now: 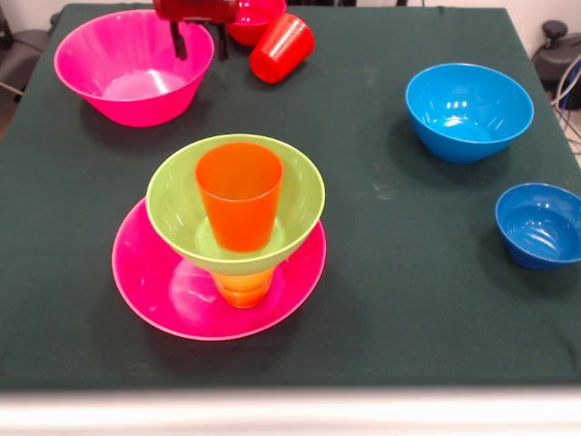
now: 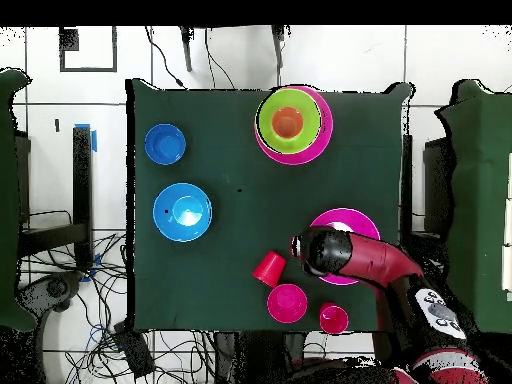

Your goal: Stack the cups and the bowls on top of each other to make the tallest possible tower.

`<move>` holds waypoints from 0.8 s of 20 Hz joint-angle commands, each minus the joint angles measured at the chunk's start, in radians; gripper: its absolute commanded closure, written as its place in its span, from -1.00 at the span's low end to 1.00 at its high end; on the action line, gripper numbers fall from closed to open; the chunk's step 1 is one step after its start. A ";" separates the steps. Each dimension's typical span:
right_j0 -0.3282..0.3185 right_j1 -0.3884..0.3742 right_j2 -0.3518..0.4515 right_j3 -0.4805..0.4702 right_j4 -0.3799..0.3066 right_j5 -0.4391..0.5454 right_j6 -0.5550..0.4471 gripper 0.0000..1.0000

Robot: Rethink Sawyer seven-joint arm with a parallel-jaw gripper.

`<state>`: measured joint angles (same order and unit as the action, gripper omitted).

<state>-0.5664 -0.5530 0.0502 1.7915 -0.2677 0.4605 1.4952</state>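
We see the tower [image 1: 227,245] near the front of the desk [image 1: 381,300]: a wide pink bowl [image 1: 163,300] at the bottom, a yellow cup [image 1: 241,286] standing in it, a green bowl [image 1: 177,204] on that cup, and an orange cup [image 1: 239,195] upright, mouth up, in the green bowl. The orange cup sits slightly off the green bowl's centre.

At the far side, the gripper [image 1: 200,41] hangs over the rim of the second pink bowl [image 1: 127,68], its two dark fingers parted with nothing between them, so we read it as released. Just beside it a red cup [image 1: 283,45] lies on its side, touching a small red bowl [image 1: 254,18]. The light blue bowl [image 1: 467,109] and the small dark blue bowl [image 1: 540,222] stand apart on the other side of the desk.

We judge the next piece should be a bowl for the orange cup's mouth, and the small dark blue one looks the best fit. We would grip it by the rim, carry it high over the tower, centre it on the cup, lower straight down and let go only once it rests. Any sideways push could tip the green bowl off the narrow yellow cup.
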 commanded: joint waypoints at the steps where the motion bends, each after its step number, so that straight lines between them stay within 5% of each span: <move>1: 0.035 0.108 0.017 -0.011 -0.061 -0.133 0.122 -1.00; 9: 0.034 0.164 0.025 -0.035 -0.028 -0.206 0.130 -1.00; 10: 0.032 0.163 0.025 -0.033 -0.022 -0.200 0.120 1.00; 16: 0.027 0.147 0.021 -0.022 -0.027 -0.171 0.097 1.00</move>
<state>-0.5638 -0.4688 0.0124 1.7904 -0.2687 0.3111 1.4952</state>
